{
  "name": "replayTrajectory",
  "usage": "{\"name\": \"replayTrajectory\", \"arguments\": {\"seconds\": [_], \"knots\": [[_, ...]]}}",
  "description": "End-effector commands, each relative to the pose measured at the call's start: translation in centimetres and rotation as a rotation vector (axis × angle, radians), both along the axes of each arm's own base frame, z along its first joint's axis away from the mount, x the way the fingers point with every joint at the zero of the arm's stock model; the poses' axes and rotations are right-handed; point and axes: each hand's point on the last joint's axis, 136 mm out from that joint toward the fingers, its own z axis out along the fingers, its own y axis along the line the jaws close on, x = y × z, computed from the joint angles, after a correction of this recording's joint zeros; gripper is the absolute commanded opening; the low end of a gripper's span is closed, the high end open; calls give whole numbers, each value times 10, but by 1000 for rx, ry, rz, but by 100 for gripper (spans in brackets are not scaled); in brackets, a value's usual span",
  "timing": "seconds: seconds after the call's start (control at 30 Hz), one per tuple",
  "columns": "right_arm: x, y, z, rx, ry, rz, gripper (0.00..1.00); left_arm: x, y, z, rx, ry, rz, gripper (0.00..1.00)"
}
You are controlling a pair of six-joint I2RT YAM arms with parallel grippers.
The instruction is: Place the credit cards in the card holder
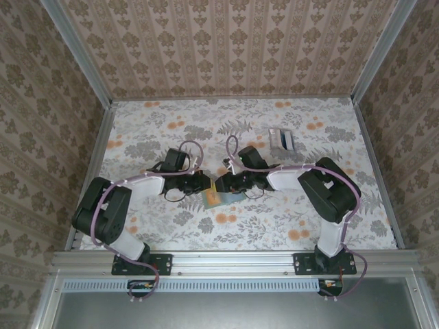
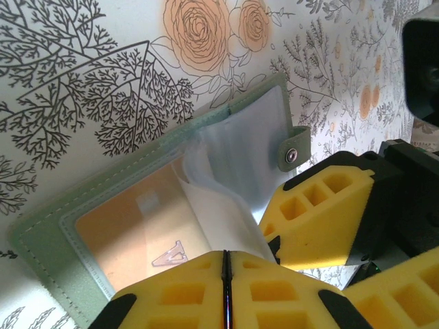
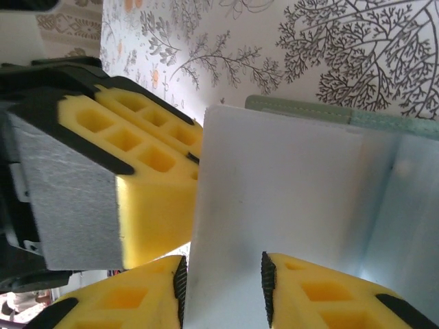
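Note:
The card holder [image 1: 218, 197] lies open in the middle of the table, grey-green outside [image 2: 62, 233] with clear sleeves and a snap tab [image 2: 291, 154]. My left gripper [image 2: 226, 274] is shut on a thin sleeve leaf of the holder and meets the right gripper [image 1: 228, 185] over it. A frosted sleeve leaf stands against the holder's green edge [image 3: 309, 110]. It passes between my right gripper's [image 3: 223, 284] fingertips, which stand apart, and its left edge runs along the left pad. The same leaf is one of the sleeves.
Credit cards [image 1: 281, 139], white with a blue part, lie at the back right of the floral table [image 1: 309, 219]. Wallpapered walls close in the back and both sides. The left gripper's yellow fingers [image 3: 137, 157] crowd the right wrist view.

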Motion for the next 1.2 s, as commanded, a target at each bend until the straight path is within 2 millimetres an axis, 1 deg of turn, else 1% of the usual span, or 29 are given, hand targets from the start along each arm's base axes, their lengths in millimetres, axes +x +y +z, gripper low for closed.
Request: {"name": "replayTrajectory", "arguments": {"seconds": [0.0, 0.13, 0.27, 0.43, 0.5, 0.53, 0.6, 0.63, 0.73, 0.8, 0.97, 1.03, 1.17], "knots": [[3, -2, 2, 46, 31, -18, 38, 7, -3, 3, -17, 6, 8, 8], [6, -4, 1, 55, 59, -39, 37, 8, -4, 2, -20, 4, 13, 7], [5, -3, 0, 59, 72, -34, 32, 8, -4, 1, -19, 2, 13, 7], [5, -3, 0, 70, 76, -33, 32, 7, -3, -3, -14, 12, 12, 6], [4, -3, 0, 69, 76, -35, 34, 7, -3, -3, -12, 11, 12, 6], [4, -4, -1, 68, 77, -36, 40, 7, -2, -4, -11, 11, 14, 6], [4, -4, -2, 68, 78, -36, 45, 7, -2, -5, -7, 12, 16, 6], [3, -4, -2, 68, 80, -35, 44, 7, -2, -5, -4, 12, 19, 6], [2, -5, -6, 63, 91, -35, 38, 7, -2, -6, -4, 15, 21, 6], [2, -5, -8, 59, 96, -34, 36, 8, -2, -6, -3, 15, 20, 6], [1, -8, -13, 28, 104, -39, 35, 8, -2, -6, -3, 12, 21, 6], [1, -10, -17, 10, 108, -45, 30, 8, -2, -7, -3, 15, 21, 6], [1, -11, -19, 1, 109, -49, 24, 7, -1, -7, 0, 15, 19, 6]]}}
